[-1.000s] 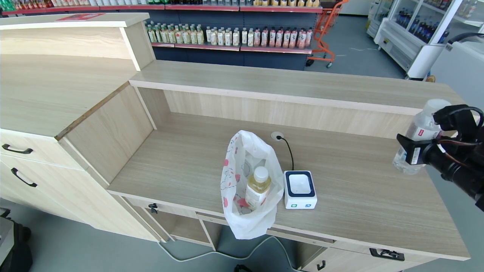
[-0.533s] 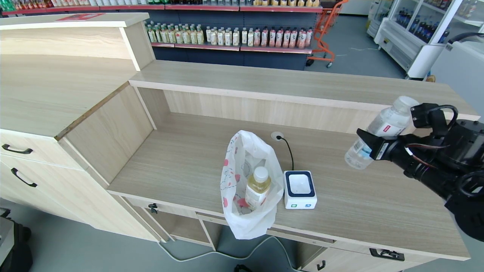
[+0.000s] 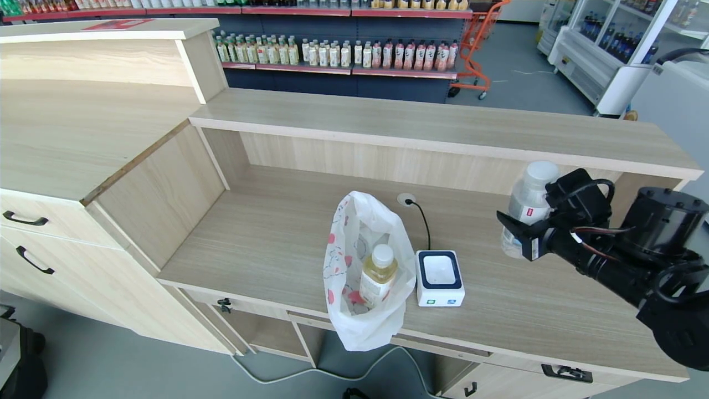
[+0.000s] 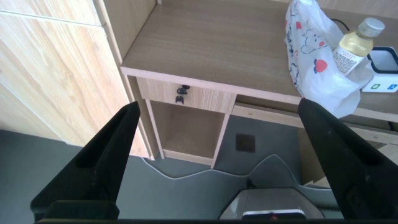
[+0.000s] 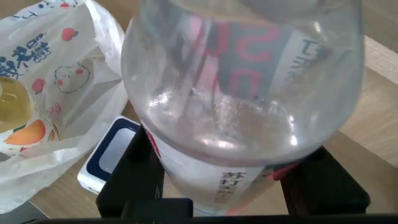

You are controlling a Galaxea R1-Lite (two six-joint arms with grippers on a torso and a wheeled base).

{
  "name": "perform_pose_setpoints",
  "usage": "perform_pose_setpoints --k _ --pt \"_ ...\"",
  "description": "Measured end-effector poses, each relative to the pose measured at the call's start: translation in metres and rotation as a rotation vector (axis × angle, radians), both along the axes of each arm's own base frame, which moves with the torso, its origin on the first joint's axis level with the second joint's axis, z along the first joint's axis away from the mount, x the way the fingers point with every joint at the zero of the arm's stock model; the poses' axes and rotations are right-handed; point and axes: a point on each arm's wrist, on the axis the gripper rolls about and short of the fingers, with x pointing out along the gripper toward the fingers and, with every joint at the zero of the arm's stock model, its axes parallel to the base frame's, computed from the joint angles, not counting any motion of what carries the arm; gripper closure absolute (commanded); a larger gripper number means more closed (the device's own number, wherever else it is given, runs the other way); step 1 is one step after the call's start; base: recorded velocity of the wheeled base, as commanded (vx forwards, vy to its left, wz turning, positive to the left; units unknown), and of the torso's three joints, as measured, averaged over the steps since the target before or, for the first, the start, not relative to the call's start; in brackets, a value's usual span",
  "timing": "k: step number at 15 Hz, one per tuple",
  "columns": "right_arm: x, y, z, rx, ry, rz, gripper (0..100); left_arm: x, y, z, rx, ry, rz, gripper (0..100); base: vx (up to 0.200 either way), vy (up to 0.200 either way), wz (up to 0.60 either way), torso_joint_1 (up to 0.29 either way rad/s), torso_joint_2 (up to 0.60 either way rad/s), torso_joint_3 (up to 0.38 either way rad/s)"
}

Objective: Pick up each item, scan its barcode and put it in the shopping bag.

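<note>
My right gripper [image 3: 532, 230] is shut on a clear water bottle [image 3: 525, 206] with a white cap and a red-and-white label, held upright above the counter's right part, to the right of the scanner. From the right wrist the water bottle [image 5: 242, 106] sits close, with the scanner [image 5: 109, 158] and bag [image 5: 56, 93] to its left. The white scanner [image 3: 438, 277] with a dark-framed window lies near the counter's front edge. Just left of it stands the white patterned shopping bag [image 3: 346, 266], holding a yellow drink bottle [image 3: 378, 275]. My left gripper [image 4: 217, 162] hangs open, high in front of the counter's left part.
The wooden counter [image 3: 277, 238] has a raised back ledge [image 3: 421, 124] and a taller cabinet [image 3: 83, 133] on the left. A black cable [image 3: 424, 221] runs from the scanner to a grommet. Drawers and an open cubby [image 4: 186, 134] sit under the counter.
My right arm has carried the water bottle leftward from the counter's right end toward the scanner, ending lower and upright. The bag, scanner and left arm stay put.
</note>
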Motion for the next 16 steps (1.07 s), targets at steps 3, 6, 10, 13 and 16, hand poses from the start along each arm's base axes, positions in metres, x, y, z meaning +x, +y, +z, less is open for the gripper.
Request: perform_pose_setpoints --k 3,6,10,13,16 --pt "-0.002 -0.020 0.005 -0.035 -0.024 -0.067 100 0.000 0.000 0.000 0.000 0.000 0.000 0 0.000 0.000 0.40 0.000 0.00 0.000" --pt "-0.004 -0.026 0.009 -0.029 -0.041 -0.088 100 0.000 0.000 0.000 0.000 0.000 0.000 0 0.000 0.000 0.60 -0.001 0.01 0.001" --pt "0.003 -0.024 0.007 0.116 0.002 -0.076 100 0.000 0.000 0.000 0.000 0.000 0.001 0 0.000 0.000 0.00 0.000 0.00 0.000" --pt "0.018 -0.022 0.003 0.314 0.032 -0.064 100 0.000 0.000 0.000 0.000 0.000 0.000 0 0.000 0.000 0.00 0.000 0.00 0.000" --pt "0.037 -0.013 -0.015 0.352 0.059 0.014 100 0.000 0.000 0.000 0.000 0.000 0.000 0 0.000 0.000 0.00 0.000 0.00 0.000"
